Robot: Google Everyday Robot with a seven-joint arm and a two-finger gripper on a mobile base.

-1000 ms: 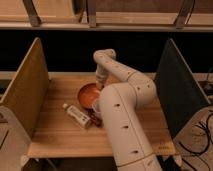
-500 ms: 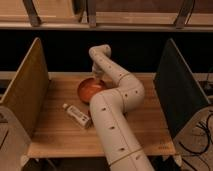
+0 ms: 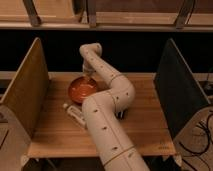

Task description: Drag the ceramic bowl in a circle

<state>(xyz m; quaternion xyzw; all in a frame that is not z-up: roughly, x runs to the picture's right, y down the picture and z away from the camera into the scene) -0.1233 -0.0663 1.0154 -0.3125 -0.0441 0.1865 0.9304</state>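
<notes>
Gripper (image 3: 88, 76) sat at far rim of round glossy orange-red ceramic bowl (image 3: 81, 91), fingers closed; rim pinch unconfirmed. Rim contact likely gave drag leverage across wooden table (image 3: 145, 115).

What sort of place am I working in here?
Probably a lab test bench: a wooden table fenced by upright side panels, with loose cables beside it. The gripper sits at the far rim of the ceramic bowl.

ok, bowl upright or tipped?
Upright: the ceramic bowl sits flat on the table, open side up. The end effector is at its far rim.
</notes>
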